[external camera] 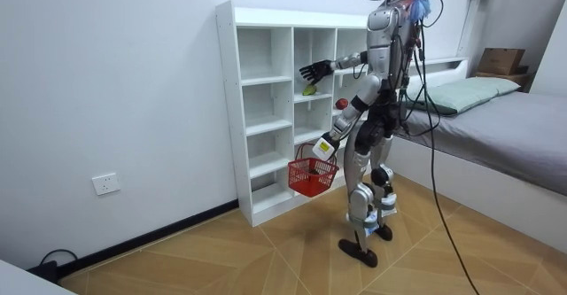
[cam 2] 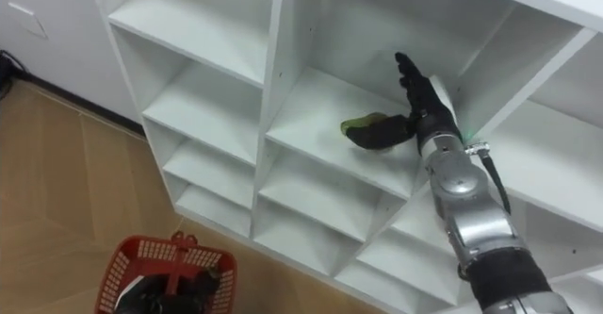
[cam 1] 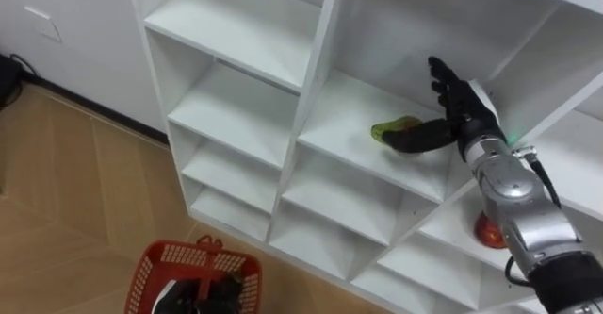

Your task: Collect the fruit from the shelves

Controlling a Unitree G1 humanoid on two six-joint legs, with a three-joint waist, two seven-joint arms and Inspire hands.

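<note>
- Reaching into a middle compartment of the closet [cam 1: 236, 45], the right hand [cam 1: 460, 107] is spread: fingers straight, thumb stretched just in front of the green fruit [cam 1: 391, 127], not closed on it.
- That fruit lies on the compartment's board; a red fruit [cam 1: 488, 231] sits in a lower compartment to the right.
- The left hand [cam 1: 203, 290] is curled on the red basket [cam 1: 151, 262] handle; its contents I cannot tell.
- Collecting looks barely begun, with both fruits yet to be picked.
</note>
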